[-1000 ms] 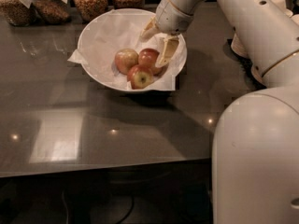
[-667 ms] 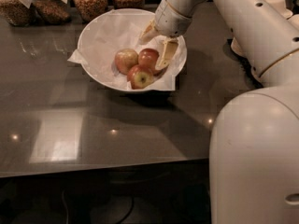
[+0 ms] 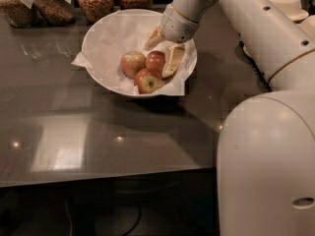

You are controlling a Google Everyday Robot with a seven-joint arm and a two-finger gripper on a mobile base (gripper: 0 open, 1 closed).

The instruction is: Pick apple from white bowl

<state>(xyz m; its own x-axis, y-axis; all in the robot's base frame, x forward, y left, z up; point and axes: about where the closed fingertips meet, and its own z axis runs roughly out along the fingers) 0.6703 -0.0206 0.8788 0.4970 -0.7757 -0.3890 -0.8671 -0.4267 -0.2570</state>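
End effector [image 3: 163,49] hangs over the right half of the white bowl [image 3: 96,31], spread wide, holding nothing; one finger [image 3: 153,36] is twd the bowl's rear centre, the other [image 3: 173,60] twd its right rim. Apple [image 3: 155,61] lies right of bowl centre on the paper lining [image 3: 113,36], touching a paler apple [image 3: 132,63] and a green-patched apple [image 3: 147,81] (both non-target). Key relation: apple sits btwn the two fingertips, against the rim-side finger; judged: end effector must shift fwd and lower before closing. Bowl stands on worktop [image 3: 98,136].
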